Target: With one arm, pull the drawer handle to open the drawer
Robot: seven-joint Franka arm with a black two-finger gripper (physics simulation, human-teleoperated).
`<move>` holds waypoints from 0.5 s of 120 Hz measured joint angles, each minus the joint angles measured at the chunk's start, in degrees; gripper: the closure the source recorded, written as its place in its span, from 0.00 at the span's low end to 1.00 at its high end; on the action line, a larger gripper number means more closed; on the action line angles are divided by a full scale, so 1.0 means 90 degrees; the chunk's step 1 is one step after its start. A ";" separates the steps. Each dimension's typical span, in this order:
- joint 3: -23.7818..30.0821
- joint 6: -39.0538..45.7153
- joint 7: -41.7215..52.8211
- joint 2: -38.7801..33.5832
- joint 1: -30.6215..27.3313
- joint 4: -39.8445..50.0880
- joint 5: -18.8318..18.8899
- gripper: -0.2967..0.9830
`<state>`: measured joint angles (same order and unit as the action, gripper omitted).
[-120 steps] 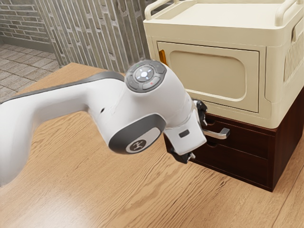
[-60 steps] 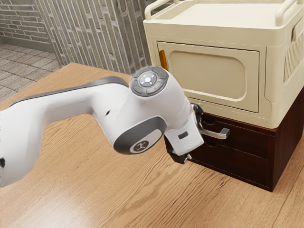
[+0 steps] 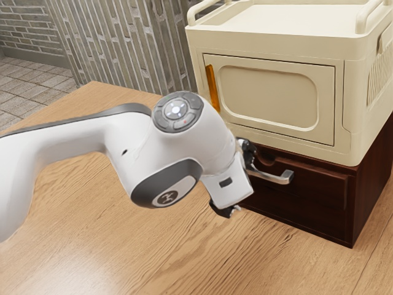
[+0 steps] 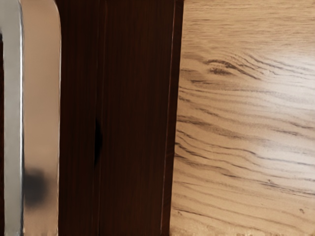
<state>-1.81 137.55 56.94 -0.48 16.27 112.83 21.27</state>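
The black gripper (image 3: 247, 151), partly hidden behind the white end of the arm, is at the exterior view's left end of the silver handle (image 3: 281, 177). That end of the handle is hidden by the hand. The dark brown upper drawer (image 3: 316, 185) stands slightly out from its cabinet, under the cream box. In the wrist view the handle (image 4: 41, 108) runs close to the hand as a long bar with a tan reflection, alongside the dark drawer fronts (image 4: 133, 118). How the gripper meets the handle is hidden.
A cream box (image 3: 267, 92) with an orange strip (image 3: 212, 88) rests on the brown cabinet (image 3: 373, 179). The wooden table (image 3: 123, 252) extends below the arm and beside the cabinet. A brick wall (image 3: 123, 49) rises behind.
My hand has moved toward the exterior view's left and slightly down. The handle and upper drawer front have shifted the same way, out from the cabinet.
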 joint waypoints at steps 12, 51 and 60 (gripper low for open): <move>0.0016 0.0049 0.0001 -0.0191 -0.0013 0.0234 0.0004 0.25; 0.0084 0.0180 -0.0001 -0.0697 0.0001 0.0855 -0.0004 0.24; 0.0100 0.0205 -0.0002 -0.0842 0.0011 0.1011 -0.0004 0.25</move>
<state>-0.90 139.40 56.92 -8.06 16.37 121.92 21.23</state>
